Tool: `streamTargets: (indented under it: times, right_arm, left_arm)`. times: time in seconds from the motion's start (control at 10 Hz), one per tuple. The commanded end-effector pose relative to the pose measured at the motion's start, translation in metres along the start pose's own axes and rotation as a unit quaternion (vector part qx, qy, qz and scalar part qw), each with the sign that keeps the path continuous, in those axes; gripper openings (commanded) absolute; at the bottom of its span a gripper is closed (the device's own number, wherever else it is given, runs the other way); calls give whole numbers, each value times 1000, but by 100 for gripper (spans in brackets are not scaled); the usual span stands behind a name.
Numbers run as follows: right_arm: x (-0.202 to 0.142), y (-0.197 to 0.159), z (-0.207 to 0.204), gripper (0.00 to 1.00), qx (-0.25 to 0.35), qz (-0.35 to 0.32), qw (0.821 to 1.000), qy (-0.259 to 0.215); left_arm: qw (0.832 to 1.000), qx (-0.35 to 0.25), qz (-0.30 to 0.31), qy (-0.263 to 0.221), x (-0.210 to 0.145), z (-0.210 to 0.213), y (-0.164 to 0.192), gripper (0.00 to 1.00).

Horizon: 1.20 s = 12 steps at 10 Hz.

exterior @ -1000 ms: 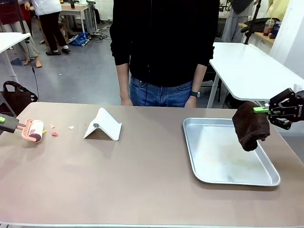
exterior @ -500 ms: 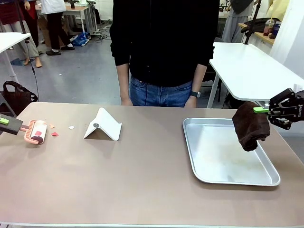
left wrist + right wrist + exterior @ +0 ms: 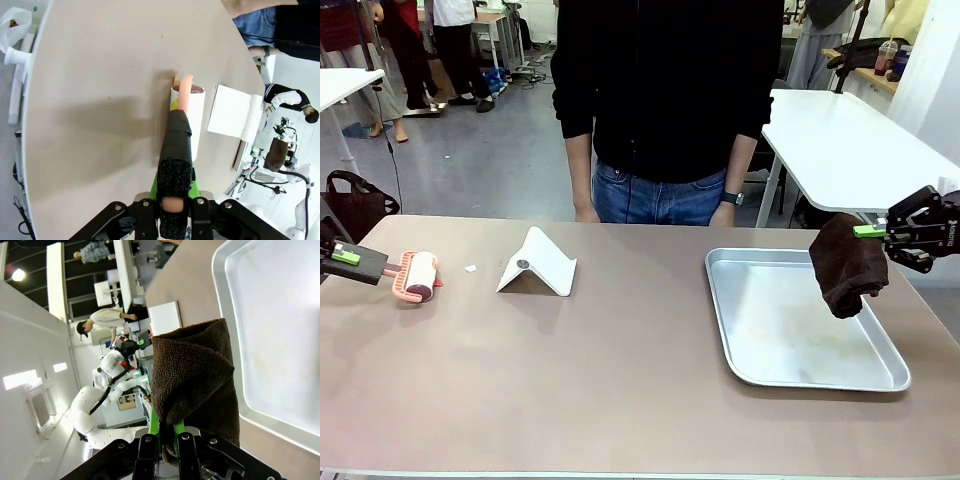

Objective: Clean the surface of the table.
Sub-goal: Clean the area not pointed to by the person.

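My left gripper (image 3: 345,257) sits low at the far left of my front camera, its arm reaching in nearly level with the fingers aimed toward the middle. On its wrist camera I see the jaws clamped tight on the black handle of a lint roller (image 3: 417,275). My right gripper (image 3: 872,231) hangs in the air at the far right, held about level and aimed inward, with its green pads (image 3: 156,427) pinched together on the top fold of a brown cloth (image 3: 848,268) that dangles below it.
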State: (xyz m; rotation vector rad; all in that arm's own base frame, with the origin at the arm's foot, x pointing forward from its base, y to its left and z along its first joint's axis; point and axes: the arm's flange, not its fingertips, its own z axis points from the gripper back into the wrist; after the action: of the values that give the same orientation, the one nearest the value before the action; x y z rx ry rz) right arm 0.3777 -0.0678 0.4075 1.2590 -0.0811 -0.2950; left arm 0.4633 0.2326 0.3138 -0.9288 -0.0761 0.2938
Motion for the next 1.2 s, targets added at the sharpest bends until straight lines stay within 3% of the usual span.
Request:
streamTargets:
  times: [0.0,0.6,0.9,1.1]
  right_arm:
    - [-1,1,3,12,2,8,1000,4]
    - [-1,1,3,12,2,8,1000,4]
    - [-1,1,3,12,2,8,1000,4]
    - [-1,1,3,12,2,8,1000,4]
  left_arm:
    - [998,54,10,31,1,-35,10,22]
    - [994,58,4,95,32,-87,-28,22]
    - [995,50,-1,90,39,-99,-47,22]
    - [996,9,-21,83,35,-84,-56,22]
